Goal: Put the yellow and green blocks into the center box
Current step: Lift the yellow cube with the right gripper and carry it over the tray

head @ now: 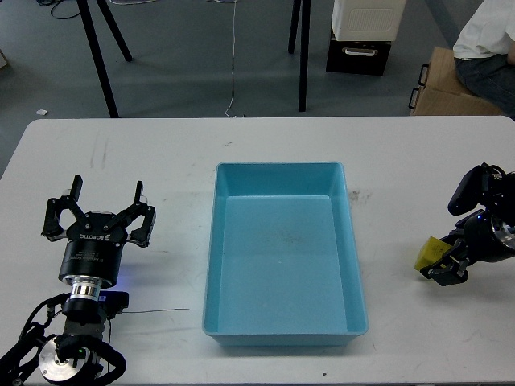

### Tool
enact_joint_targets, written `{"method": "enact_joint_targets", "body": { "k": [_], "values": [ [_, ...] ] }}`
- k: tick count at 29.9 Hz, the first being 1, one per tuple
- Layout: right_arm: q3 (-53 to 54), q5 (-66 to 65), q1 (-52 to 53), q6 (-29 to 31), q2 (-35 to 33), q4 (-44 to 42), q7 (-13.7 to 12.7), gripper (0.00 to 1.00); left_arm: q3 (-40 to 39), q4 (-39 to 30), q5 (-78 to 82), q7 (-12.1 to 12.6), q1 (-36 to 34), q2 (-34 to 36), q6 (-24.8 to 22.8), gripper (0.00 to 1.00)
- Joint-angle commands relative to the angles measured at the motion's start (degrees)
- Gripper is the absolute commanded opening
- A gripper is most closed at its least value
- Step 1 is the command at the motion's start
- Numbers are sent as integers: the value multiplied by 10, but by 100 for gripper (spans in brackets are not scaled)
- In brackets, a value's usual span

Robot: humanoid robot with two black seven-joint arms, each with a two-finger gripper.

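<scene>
The light-blue tray lies in the middle of the white table and holds nothing. The yellow block is held in my right gripper, right of the tray, near the right edge. My right gripper comes in from the right with its fingers partly open, around the block. My left gripper is held level above the left side of the table, open and empty. The green block is not in view.
The white table spans the view. Beyond its far edge are black stand legs, a dark case, a brown cardboard box and a seated person. A thin cable lies by my left arm.
</scene>
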Motion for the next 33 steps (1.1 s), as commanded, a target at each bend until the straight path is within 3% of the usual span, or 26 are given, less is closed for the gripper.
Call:
{"method": "enact_joint_targets", "body": {
  "k": [1, 9, 18, 25, 33],
  "values": [
    [1, 0, 6, 0, 2, 0, 0, 35, -1, 0, 0, 0, 0, 0, 0, 100],
    [3, 2, 66, 0, -3, 3, 0, 10, -1, 1, 0, 0, 1, 1, 0, 100],
    [4, 8, 257, 0, -4, 37, 0, 8, -1, 0, 0, 0, 0, 1, 1, 100],
    [-64, 42, 335, 0, 119, 43, 0, 8, -12, 0, 0, 0, -1, 1, 1, 100],
    [-117, 46, 308, 0, 276, -23, 0, 8, -49, -1, -1, 0, -2, 5, 1, 100]
  ]
}}
